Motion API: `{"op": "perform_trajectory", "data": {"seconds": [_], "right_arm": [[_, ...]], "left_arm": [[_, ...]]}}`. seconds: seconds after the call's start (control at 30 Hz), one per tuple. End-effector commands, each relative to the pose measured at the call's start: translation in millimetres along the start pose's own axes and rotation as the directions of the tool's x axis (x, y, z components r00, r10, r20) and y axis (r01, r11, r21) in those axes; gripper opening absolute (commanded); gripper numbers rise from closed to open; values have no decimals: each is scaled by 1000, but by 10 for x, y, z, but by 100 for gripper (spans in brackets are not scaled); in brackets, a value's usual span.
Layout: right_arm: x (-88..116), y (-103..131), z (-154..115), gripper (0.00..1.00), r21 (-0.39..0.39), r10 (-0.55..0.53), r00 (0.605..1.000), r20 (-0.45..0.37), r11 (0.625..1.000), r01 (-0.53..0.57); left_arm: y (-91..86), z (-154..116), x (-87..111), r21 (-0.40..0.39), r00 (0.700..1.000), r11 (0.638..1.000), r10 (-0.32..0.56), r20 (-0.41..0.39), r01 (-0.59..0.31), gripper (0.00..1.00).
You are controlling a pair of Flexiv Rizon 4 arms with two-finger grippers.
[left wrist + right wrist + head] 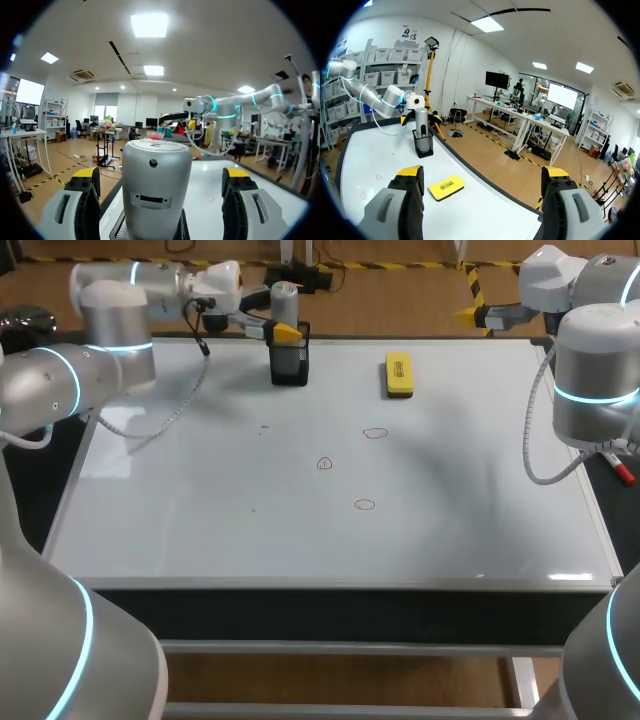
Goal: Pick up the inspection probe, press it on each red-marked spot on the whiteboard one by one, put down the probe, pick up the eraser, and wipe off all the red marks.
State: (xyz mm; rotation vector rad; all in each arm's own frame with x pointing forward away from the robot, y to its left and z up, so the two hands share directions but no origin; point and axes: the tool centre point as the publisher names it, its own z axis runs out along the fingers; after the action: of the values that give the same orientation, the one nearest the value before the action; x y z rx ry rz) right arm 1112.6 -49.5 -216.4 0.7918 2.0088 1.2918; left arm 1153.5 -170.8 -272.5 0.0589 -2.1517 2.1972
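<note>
Straddling the upright inspection probe (156,185), left gripper (160,176) has its fingers apart, neither touching it. Probe stands vertical in the black holder (290,362) at the whiteboard's (200,510) far edge. Right gripper (482,174), also apart, is well away.

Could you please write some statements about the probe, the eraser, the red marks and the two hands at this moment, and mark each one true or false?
1. The probe stands in the black holder. True.
2. The left hand is shut on the probe. False: its fingers stand on either side of the probe, with a gap on each side.
3. The eraser lies on the whiteboard. True.
4. The right hand holds the eraser. False: it is open and empty, and the eraser lies on the board ahead of it.
5. The whiteboard has five red marks. False: three red marks show.
</note>
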Motion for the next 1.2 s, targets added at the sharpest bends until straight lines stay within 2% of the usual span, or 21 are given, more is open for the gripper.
{"op": "perform_trajectory", "data": {"seconds": [0.03, 0.1, 0.13, 0.2, 0.23, 0.33, 0.73, 0.93, 1.0, 1.2], "right_arm": [[-5, 2, 3, 100, 2, 0, 1000, -1, 1000, 0], [-5, 2, 3, 100, 2, 0, 1000, -1, 1000, 0], [-5, 2, 3, 100, 2, 0, 1000, -1, 1000, 0], [-5, 2, 3, 100, 2, 0, 1000, -1, 1000, 0], [-5, 2, 3, 100, 2, 0, 1000, -1, 1000, 0], [-5, 2, 3, 100, 2, 0, 1000, -1, 1000, 0], [-5, 2, 3, 100, 2, 0, 1000, -1, 1000, 0], [-5, 2, 3, 100, 2, 0, 1000, -1, 1000, 0], [-5, 2, 3, 100, 2, 0, 1000, -1, 1000, 0], [-5, 2, 3, 100, 2, 0, 1000, -1, 1000, 0]], "left_arm": [[-14, 7, 84, -4, 995, 1000, -1, 104, 2, 100], [-6, 6, 89, -5, 995, 1000, -1, 101, 2, 100], [-3, 2, 93, -4, 995, 1000, -1, 101, 2, 78], [0, -13, 97, -1, 995, 1000, -1, 102, 1, 50], [0, -20, 97, 0, 995, 1000, 0, 102, 0, 43], [-11, -38, 109, 1, 995, 1000, 6, 100, -6, 0], [-63, -93, 154, 12, 995, 1000, 26, 95, -27, 0], [-198, -27, 117, 18, 996, 999, 41, 85, -43, 0], [-253, -34, 90, 41, 995, 998, 37, 90, -41, 0], [-431, -35, 36, 22, 996, 999, 21, 89, -23, 0]]}}
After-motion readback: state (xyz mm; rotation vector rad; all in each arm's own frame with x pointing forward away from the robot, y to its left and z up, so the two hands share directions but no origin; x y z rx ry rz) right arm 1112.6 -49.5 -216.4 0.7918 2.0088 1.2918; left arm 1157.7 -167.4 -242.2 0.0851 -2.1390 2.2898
